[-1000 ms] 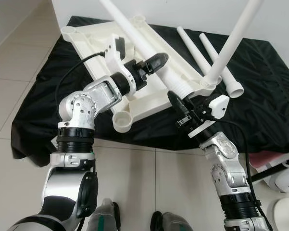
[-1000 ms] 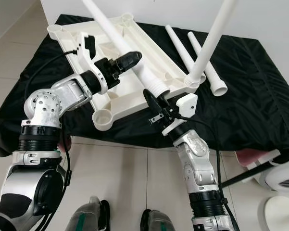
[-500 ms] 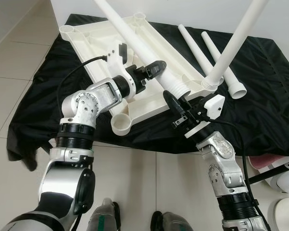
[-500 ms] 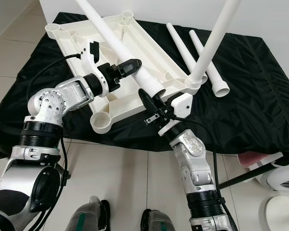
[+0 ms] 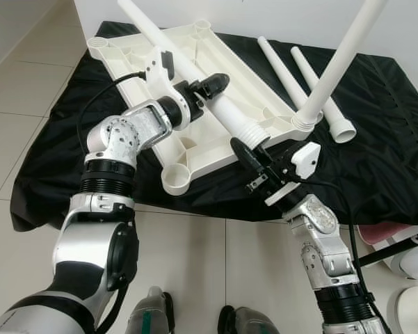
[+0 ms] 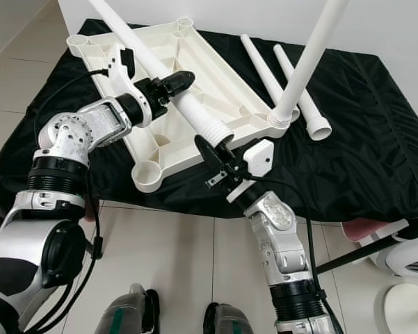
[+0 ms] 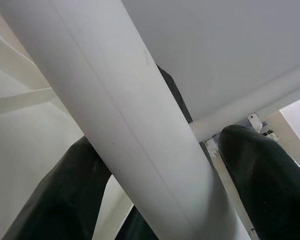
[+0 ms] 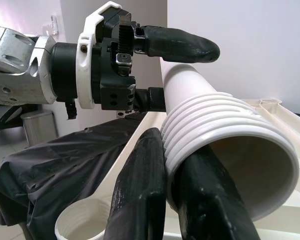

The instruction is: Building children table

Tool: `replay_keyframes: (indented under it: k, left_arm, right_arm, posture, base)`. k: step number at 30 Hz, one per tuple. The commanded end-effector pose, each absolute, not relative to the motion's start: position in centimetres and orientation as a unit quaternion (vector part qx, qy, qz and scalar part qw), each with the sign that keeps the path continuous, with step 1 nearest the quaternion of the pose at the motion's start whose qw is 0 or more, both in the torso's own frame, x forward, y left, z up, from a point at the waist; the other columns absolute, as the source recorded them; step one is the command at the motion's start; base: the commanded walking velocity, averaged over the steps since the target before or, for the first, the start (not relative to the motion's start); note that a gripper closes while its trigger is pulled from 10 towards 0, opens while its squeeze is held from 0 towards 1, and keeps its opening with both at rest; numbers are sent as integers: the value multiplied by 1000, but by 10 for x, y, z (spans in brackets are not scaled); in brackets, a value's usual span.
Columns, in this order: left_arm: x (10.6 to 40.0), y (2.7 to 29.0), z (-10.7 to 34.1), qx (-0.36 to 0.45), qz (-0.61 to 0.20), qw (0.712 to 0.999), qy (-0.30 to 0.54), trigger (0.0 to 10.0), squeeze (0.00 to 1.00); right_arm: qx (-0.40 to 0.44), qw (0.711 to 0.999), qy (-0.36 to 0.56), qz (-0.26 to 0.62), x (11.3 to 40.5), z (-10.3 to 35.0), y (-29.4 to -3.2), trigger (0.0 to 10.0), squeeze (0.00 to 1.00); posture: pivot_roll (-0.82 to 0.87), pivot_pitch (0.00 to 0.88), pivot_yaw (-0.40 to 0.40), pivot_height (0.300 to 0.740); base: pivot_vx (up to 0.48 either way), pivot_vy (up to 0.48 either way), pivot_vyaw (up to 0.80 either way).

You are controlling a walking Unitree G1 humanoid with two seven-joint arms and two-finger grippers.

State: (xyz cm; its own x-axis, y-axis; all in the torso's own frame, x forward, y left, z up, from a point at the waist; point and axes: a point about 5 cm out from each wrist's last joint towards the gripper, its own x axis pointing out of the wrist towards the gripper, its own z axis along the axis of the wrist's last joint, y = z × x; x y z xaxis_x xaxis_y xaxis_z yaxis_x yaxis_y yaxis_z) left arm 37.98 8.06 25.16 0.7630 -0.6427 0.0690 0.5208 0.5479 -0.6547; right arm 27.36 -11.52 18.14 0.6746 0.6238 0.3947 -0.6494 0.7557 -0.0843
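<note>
left gripper [image 5: 210, 88] clamps table leg [image 5: 226, 115]; right gripper [image 5: 242, 150] grips the rim of its threaded end

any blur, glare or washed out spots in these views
Left and right eye views: sharp and evenly lit, though the white tabletop loses some detail against the black cloth. Left wrist view: the table leg is very close and soft. Right wrist view: the leg's threaded end is crisp, the background wall bright.
</note>
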Motion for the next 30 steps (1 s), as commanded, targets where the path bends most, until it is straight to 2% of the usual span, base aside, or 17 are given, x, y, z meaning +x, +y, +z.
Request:
replay_keyframes:
  k: [1,5,6,7,8,9,24,25,30]
  left_arm:
    - [381,80,257,-344,-342,871,81,10000,0]
    - [389,89,259,-367,-311,873,80,10000,0]
    - [393,95,262,-382,-295,872,76,9020,0]
    - [396,100,264,-396,-282,871,71,7608,0]
    - [396,100,264,-396,-282,871,71,7608,0]
    - [398,102,266,-407,-277,868,68,0,0]
    - [400,107,277,-425,-276,861,52,0,0]
    - [400,108,278,-427,-275,860,50,0,0]
    - [402,110,281,-436,-273,856,50,0,0]
  right_arm:
    - [28,910,-212,354,270,183,-114,10000,0]
    - [25,910,-209,356,267,180,-113,10000,0]
    - [25,910,-208,359,265,179,-113,10000,0]
    - [25,909,-207,360,264,179,-112,10000,0]
    - [25,909,-207,360,264,179,-112,10000,0]
    - [25,909,-206,361,263,178,-112,10000,0]
    - [29,911,-195,361,263,177,-114,10000,0]
    - [34,912,-192,360,263,177,-114,10000,1000]
    - [49,911,-188,363,263,177,-115,10000,1000]
  posture:
    - [34,59,-22,740]
    - [35,54,-22,740]
    - [35,54,-22,740]
    - [33,55,-22,740]
    - [33,55,-22,740]
    - [33,56,-22,740]
    - [40,81,-28,740]
    - [40,86,-29,740]
    - [41,87,-29,740]
  base:
    - [0,0,0]
    - [0,0,0]
    - [0,0,0]
    - [0,0,0]
    - [0,0,0]
    - [0,0,0]
    - [0,0,0]
    - [0,0,0]
    - [0,0,0]
